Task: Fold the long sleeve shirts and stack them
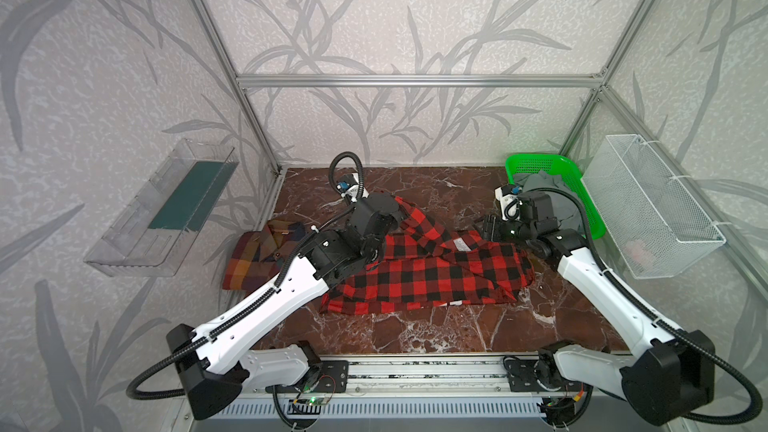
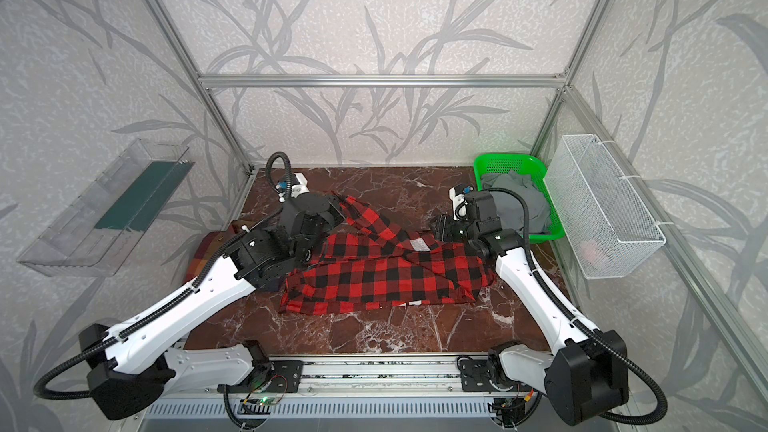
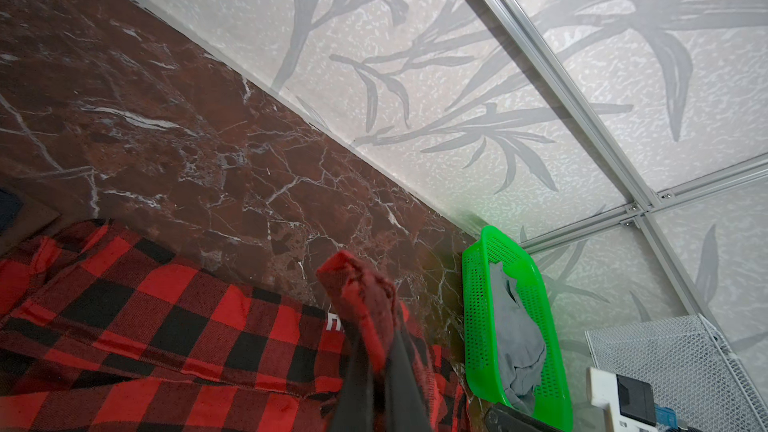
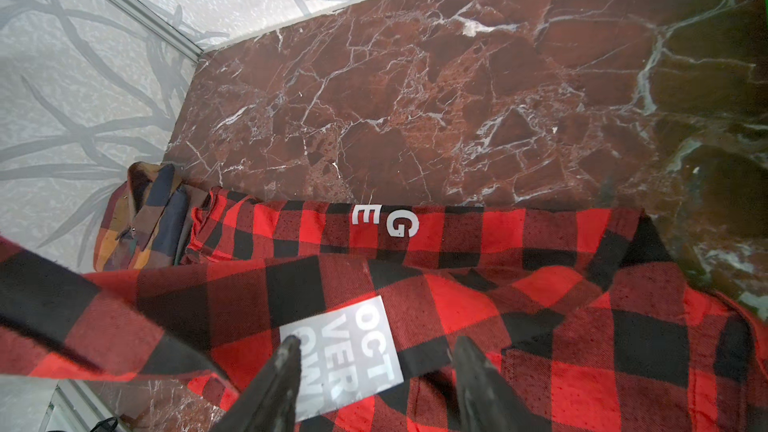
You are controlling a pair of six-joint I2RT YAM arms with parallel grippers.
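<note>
The red-and-black buffalo check shirt [image 1: 436, 280] lay crumpled across the middle of the marble tabletop [image 1: 415, 334]. One strip of it rose toward eleven o'clock, where my left gripper [image 3: 380, 351] was clenched on a bunched fold of its cloth. My right gripper [image 4: 376, 344] sat at the shirt's two o'clock corner, its fingers [image 4: 286, 367] spread apart over a white printed label [image 4: 353, 371] and grasping nothing. I could not tell whether the tips touched the fabric. The folded brown-and-orange plaid shirt [image 1: 249, 259] lay just beside the red one at nine o'clock. Farther out, a green basket [image 1: 536, 160] holding grey cloth [image 2: 511, 187] stood at two o'clock. A white mesh basket [image 1: 656, 209] hung at three o'clock and a clear plastic bin [image 1: 166, 209] at nine.
</note>
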